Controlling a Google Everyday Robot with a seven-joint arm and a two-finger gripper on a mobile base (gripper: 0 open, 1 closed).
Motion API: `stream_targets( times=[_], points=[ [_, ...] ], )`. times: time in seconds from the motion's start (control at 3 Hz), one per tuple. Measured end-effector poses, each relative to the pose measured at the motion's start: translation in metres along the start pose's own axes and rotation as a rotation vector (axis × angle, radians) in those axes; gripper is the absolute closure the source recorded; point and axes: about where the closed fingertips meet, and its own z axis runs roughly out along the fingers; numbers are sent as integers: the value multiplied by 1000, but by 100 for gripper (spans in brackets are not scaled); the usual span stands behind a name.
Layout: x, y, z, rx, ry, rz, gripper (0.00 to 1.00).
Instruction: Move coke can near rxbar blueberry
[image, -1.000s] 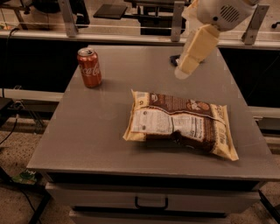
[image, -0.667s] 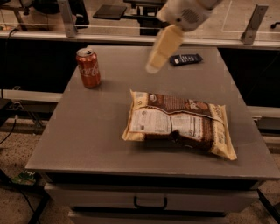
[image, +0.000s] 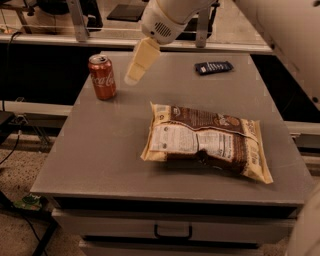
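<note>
The coke can stands upright near the table's far left corner, red with white script and a silver top. The rxbar blueberry lies flat at the far right of the table, a small dark navy wrapper with pale lettering. My gripper hangs above the table just right of the can, at about the can's height and apart from it. Its cream fingers point down and to the left. It holds nothing.
A large cream-and-brown snack bag lies flat in the middle of the grey table. The table has a drawer with a handle at the front. Metal rails and dark shelving stand behind the table. My white arm fills the upper right.
My gripper has swung left across the back of the table, from over the rxbar to just right of the coke can. The rxbar came into view. The can and bag have not moved.
</note>
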Motion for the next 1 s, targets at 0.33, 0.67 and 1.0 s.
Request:
stream_targets(
  times=[0.33,0.67,1.0],
  points=[
    [-30,-1,58,-59,-20,14,0],
    [-45,-1,88,-90,-26,21,0],
    [-55,-3,113,-111,-27,25,0]
  ],
)
